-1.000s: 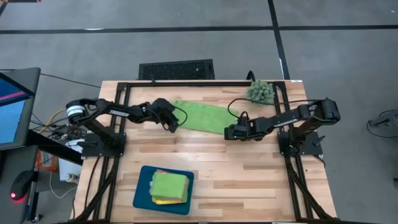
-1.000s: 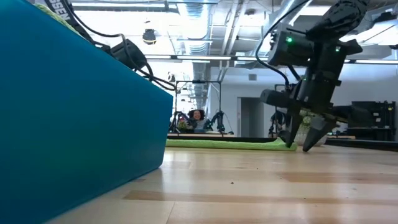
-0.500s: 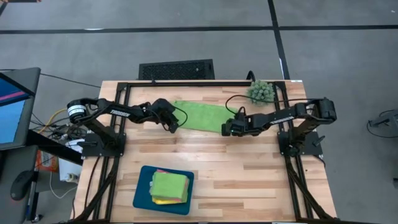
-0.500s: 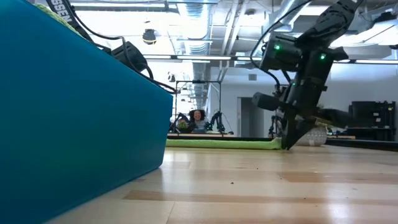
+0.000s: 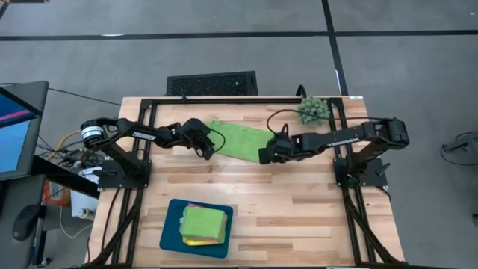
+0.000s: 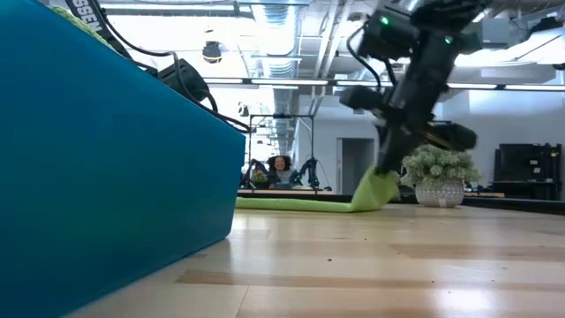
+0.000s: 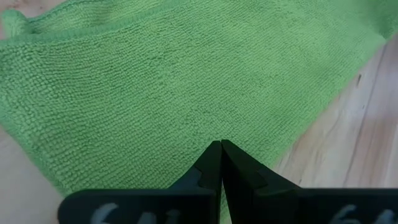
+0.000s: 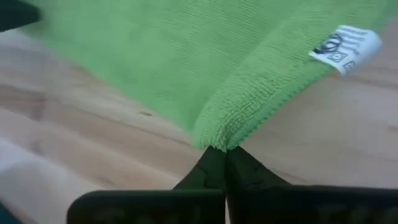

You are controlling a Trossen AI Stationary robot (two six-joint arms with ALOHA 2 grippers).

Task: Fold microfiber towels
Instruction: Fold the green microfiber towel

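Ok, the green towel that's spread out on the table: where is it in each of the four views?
High view: green towel lies at the table's far middle, between both hands.
Low view: a thin green strip far across the table, its right end lifted by the right hand.
Left wrist view: fills the picture.
Right wrist view: upper half.
Shared landmark: the lifted corner pinched by the right hand.

Bright, even overhead light; low view foreground blurred; soft shadows.
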